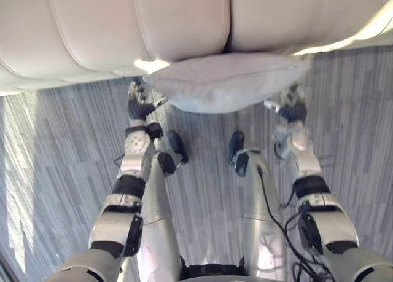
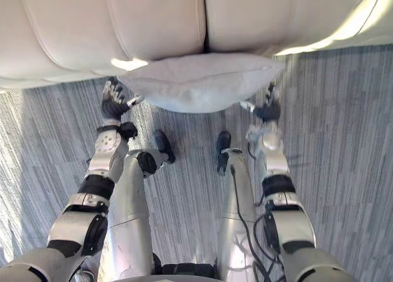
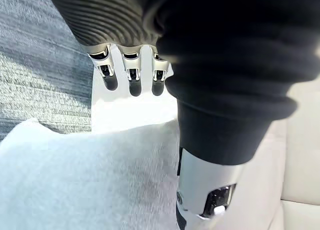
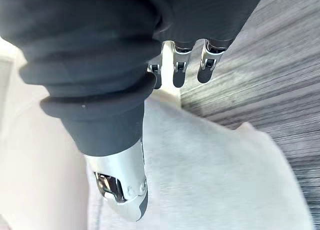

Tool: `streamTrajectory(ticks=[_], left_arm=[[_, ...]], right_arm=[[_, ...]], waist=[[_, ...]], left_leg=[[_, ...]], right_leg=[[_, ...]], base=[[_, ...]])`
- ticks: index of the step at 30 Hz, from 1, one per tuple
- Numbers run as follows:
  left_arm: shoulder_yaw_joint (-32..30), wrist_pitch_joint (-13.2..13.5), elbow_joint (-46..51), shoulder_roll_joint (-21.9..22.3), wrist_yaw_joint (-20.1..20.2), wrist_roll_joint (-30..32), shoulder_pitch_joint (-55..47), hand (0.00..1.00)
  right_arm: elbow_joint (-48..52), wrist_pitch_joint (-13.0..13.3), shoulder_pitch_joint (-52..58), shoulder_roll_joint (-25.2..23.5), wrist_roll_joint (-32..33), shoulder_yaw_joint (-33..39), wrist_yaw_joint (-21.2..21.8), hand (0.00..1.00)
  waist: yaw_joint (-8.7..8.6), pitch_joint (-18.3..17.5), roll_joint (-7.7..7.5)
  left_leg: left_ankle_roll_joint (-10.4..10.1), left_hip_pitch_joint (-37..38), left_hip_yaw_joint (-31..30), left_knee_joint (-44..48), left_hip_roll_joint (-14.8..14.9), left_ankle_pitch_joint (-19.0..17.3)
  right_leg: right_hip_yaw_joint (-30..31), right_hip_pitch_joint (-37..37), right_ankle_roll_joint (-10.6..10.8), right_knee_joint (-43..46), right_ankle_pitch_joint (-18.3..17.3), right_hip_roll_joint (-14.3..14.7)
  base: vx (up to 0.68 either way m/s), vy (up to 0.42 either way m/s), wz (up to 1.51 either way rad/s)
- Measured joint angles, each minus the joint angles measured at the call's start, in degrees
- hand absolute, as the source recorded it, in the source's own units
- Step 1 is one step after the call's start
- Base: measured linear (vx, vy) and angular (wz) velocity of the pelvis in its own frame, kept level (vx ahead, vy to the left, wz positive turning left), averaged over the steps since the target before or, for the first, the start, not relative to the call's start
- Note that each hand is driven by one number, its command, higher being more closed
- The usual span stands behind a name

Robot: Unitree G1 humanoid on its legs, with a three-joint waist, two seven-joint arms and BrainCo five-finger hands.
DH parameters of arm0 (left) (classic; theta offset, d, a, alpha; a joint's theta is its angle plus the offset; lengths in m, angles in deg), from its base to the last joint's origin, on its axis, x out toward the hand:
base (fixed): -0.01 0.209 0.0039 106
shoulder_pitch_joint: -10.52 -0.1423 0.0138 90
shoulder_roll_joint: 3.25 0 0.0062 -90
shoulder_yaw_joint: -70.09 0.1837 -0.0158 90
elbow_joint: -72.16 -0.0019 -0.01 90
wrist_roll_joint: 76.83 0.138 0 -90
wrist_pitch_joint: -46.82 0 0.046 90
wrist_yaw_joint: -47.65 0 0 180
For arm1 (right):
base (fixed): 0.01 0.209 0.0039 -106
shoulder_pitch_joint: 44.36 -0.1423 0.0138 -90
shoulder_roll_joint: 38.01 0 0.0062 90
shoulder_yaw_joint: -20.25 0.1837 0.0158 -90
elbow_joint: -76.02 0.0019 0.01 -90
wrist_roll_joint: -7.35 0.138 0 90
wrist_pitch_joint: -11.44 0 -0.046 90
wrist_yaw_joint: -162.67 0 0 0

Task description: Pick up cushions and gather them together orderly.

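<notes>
The cushion (image 1: 224,82) has its long axis running left to right, flat against the front edge of the sofa (image 1: 172,24). The left hand (image 1: 140,102) is at its left end and the right hand (image 1: 293,110) at its right end. Both hands have straight fingers held side by side. Striped grey carpet (image 1: 55,153) lies open on either side.

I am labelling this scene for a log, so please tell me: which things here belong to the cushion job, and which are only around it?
For the job: cushion; left hand and right hand, one at each end of it.
Only around: sofa; carpet.
</notes>
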Motion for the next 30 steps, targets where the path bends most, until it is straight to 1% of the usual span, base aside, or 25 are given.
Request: streamTrajectory(ticks=[3,8,12,16,19,21,23,25,26,27,28,29,30], left_arm=[[1.7,0.2,0.5,1.3,-1.1,0.0,3.3,1.00],[2.6,0.2,0.5,1.9,-4.4,0.1,4.6,1.00],[2.7,0.2,1.7,1.9,-6.6,0.1,4.4,1.00],[3.0,0.2,5.8,2.0,-6.9,0.1,3.1,1.00],[4.6,0.2,11.4,2.0,-7.1,0.1,-0.8,1.00],[5.2,0.5,16.3,2.1,-7.1,0.2,-4.3,1.00],[6.0,1.3,19.4,2.1,-7.1,0.5,-7.2,1.00],[7.4,1.7,25.2,2.9,-7.3,0.8,-12.5,1.00],[7.9,1.9,26.6,3.4,-7.5,0.9,-14.6,1.00],[9.1,2.4,29.3,4.3,-7.6,0.9,-18.8,1.00],[9.6,3.1,31.6,5.1,-7.6,1.5,-22.0,1.00],[9.7,3.2,32.7,5.4,-7.6,1.8,-23.4,1.00],[10.3,3.6,34.1,5.6,-7.6,1.9,-26.3,1.00]], right_arm=[[0.0,0.1,-3.4,-0.2,0.9,0.0,-1.8,1.00],[1.4,0.0,-5.5,-1.1,2.3,0.0,-4.4,1.00],[5.2,0.0,-4.9,-1.2,2.1,0.0,-4.5,1.00],[10.1,0.3,-2.7,-1.9,1.9,-0.3,-4.2,1.00],[14.8,2.1,2.7,-3.9,1.9,-1.8,-4.1,1.00],[19.5,2.6,7.6,-5.6,1.8,-2.5,-3.9,1.00],[22.9,4.0,12.5,-7.1,1.8,-3.4,-3.6,1.00],[29.0,4.3,19.6,-9.1,0.9,-4.1,-3.2,1.00],[30.3,4.4,21.8,-9.6,0.3,-4.5,-3.2,1.00],[33.5,4.5,26.7,-10.4,-0.5,-5.5,-3.0,1.00],[36.6,4.7,30.5,-10.8,-0.6,-6.7,-3.0,1.00],[38.3,4.7,32.2,-11.0,-0.6,-7.2,-3.0,1.00],[41.4,4.8,36.0,-11.3,-1.6,-8.3,-2.9,1.00]], waist=[[0.58,0.0,0.00],[0.56,0.0,0.00],[0.30,0.0,0.02],[-0.08,0.0,0.03],[-0.32,-0.2,0.04],[-0.67,-0.3,0.03],[-0.63,-1.7,-0.11],[-0.66,-2.2,0.03],[-0.68,-3.4,0.00],[-0.60,-6.3,-0.02],[-0.51,-6.6,0.03],[-0.57,-6.7,0.03],[-0.66,-8.1,-0.06]], left_leg=[[0.4,-3.2,0.1,1.2,0.3,0.3],[0.8,-4.1,0.1,1.7,0.6,0.4],[0.7,-4.1,0.0,1.8,0.9,0.6],[0.7,-2.9,0.1,1.7,0.9,0.7],[0.3,2.0,0.1,-0.2,0.7,0.9],[-0.5,7.2,0.1,-3.4,0.0,1.4],[-1.4,11.5,0.7,-6.9,-0.2,1.5],[-2.2,19.3,2.8,-11.4,0.0,2.1],[-2.4,20.8,3.2,-12.3,-0.1,2.3],[-2.4,23.1,3.5,-13.8,-0.2,2.6],[-2.5,27.4,3.6,-15.4,-0.5,2.6],[-2.5,29.5,3.7,-16.2,-0.6,2.6],[-2.5,32.9,3.9,-18.0,-1.1,2.6]], right_leg=[[0.2,-3.4,-0.4,1.3,0.3,-0.1],[0.2,-4.4,-0.5,1.9,0.4,0.0],[-0.1,-4.5,-0.5,2.1,0.4,0.1],[-0.1,-3.4,-0.6,2.2,0.4,0.1],[-0.6,1.7,-0.6,0.3,0.4,0.1],[-1.3,7.2,-0.9,-2.8,0.6,0.0],[-2.0,11.6,-1.6,-6.3,1.1,0.0],[-2.9,19.2,-1.6,-10.4,1.3,-0.4],[-3.1,20.7,-1.6,-11.4,1.3,-0.4],[-3.4,23.1,-1.5,-13.4,1.3,-0.3],[-3.9,27.9,-1.4,-15.4,1.3,-0.2],[-4.3,30.2,-1.4,-16.4,1.3,-0.3],[-4.8,33.8,-1.4,-18.5,1.3,-0.4]], base=[[-0.09,-0.014,0.00],[-0.02,0.001,-0.02],[-0.01,0.001,-0.01],[-0.01,0.001,0.00],[-0.04,-0.015,0.04],[-0.06,-0.049,0.10],[-0.04,-0.076,0.12],[0.05,-0.102,0.19],[0.10,-0.087,0.09],[0.16,-0.054,0.02],[0.18,-0.037,0.01],[0.22,-0.008,0.07],[0.18,0.004,0.06]])
